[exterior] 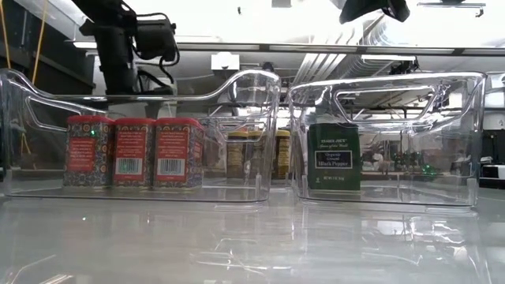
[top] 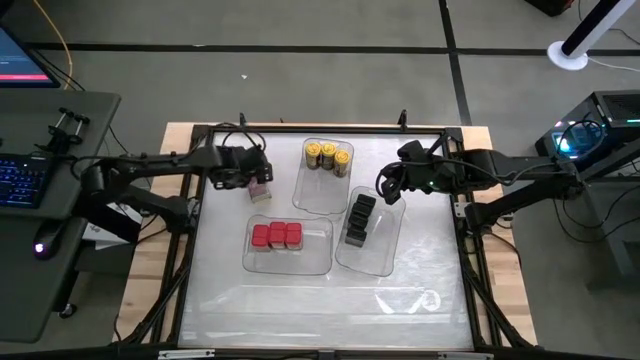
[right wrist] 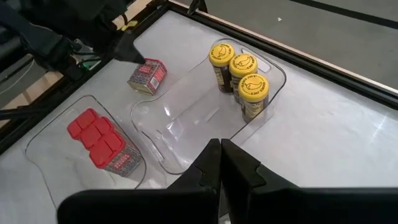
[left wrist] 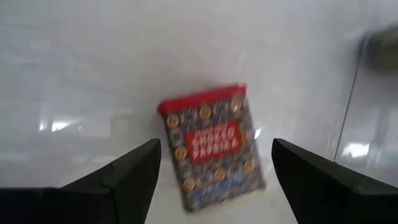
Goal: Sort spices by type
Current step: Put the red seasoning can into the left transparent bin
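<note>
1. Spread jaws on the left gripper (left wrist: 214, 171) stand on either side of a lone red-topped tin (left wrist: 212, 145) lying on its side on the table (top: 300, 300), not pinching it.
2. Right gripper (right wrist: 221, 163) is pressed shut, hovering at the table's two o'clock.
3. Dark tins (top: 359, 220) overlap; their count is unclear.
4. Three yellow-lidded jars (top: 328, 156) stand at twelve o'clock; three red tins (top: 276, 235) sit in a tray (top: 310, 262) near centre.
</note>
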